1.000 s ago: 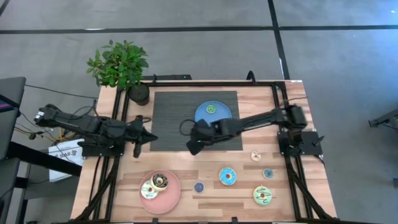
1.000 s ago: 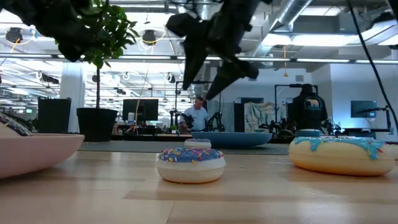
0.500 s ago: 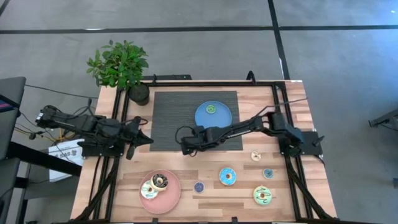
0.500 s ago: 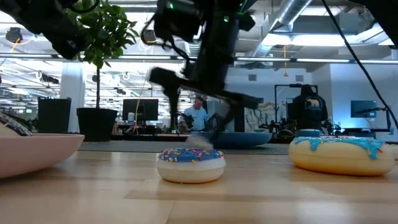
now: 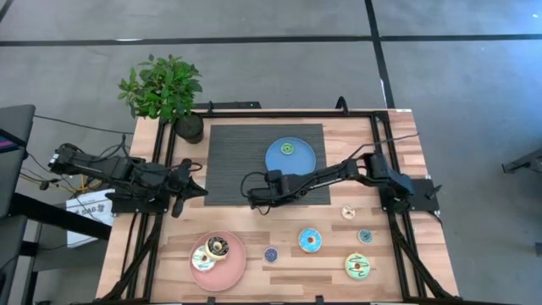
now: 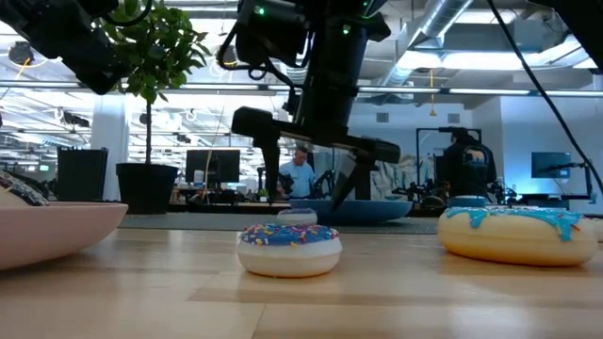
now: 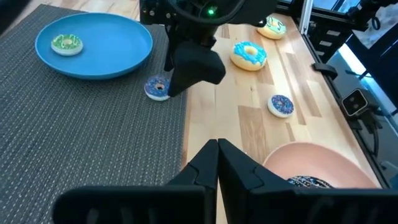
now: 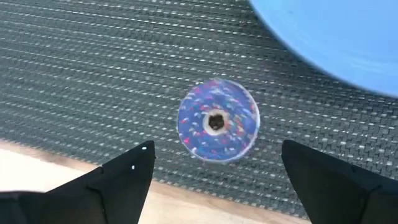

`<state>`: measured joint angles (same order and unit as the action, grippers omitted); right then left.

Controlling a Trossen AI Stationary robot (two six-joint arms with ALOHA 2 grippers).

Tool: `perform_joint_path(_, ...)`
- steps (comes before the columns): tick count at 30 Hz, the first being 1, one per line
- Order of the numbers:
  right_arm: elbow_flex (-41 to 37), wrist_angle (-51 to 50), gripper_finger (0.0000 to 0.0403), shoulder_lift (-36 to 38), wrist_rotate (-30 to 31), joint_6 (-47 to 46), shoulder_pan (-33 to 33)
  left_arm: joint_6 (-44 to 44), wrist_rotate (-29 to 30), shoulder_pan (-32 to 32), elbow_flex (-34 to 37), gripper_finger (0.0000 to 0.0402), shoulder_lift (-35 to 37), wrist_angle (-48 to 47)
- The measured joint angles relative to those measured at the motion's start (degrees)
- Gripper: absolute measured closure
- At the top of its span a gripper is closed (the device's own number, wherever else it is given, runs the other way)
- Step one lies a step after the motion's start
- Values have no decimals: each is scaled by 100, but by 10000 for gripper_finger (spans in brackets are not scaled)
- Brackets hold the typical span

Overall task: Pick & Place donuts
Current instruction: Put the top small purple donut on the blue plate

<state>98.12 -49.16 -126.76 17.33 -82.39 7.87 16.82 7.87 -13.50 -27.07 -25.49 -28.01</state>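
Beside the blue plate [image 5: 291, 158], on the dark mat [image 5: 229, 165], I had the right gripper [image 5: 257, 196] reaching down from the table's right side, while the left gripper [image 5: 188, 187] waited off the mat's left edge, away from the plate. From above, one small green donut [image 5: 288, 149] lay on the plate. At table height, my right gripper [image 6: 308, 188] hung fingers spread, just in front of the plate [image 6: 367, 209], with a small sprinkled donut [image 6: 288, 249] nearer the camera. Past the left wrist, its fingers [image 7: 214, 163] were pressed together, and a small purple donut [image 7: 157, 88] lay on the mat just beside the plate [image 7: 118, 50]. At the right wrist, that purple donut [image 8: 217, 120] sat between my spread fingers [image 8: 124, 171], untouched, near the plate's rim [image 8: 336, 46].
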Motion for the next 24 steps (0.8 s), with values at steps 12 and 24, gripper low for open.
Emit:
perform_joint_path(12, 11, 45, 63, -4, 2, 414, -212, -17, 47, 0, -2, 401, 2, 0)
perform_joint_path(24, 9, 163, 63, -7, -542, 884, -428, -12, 49, 0, -2, 401, 2, 4)
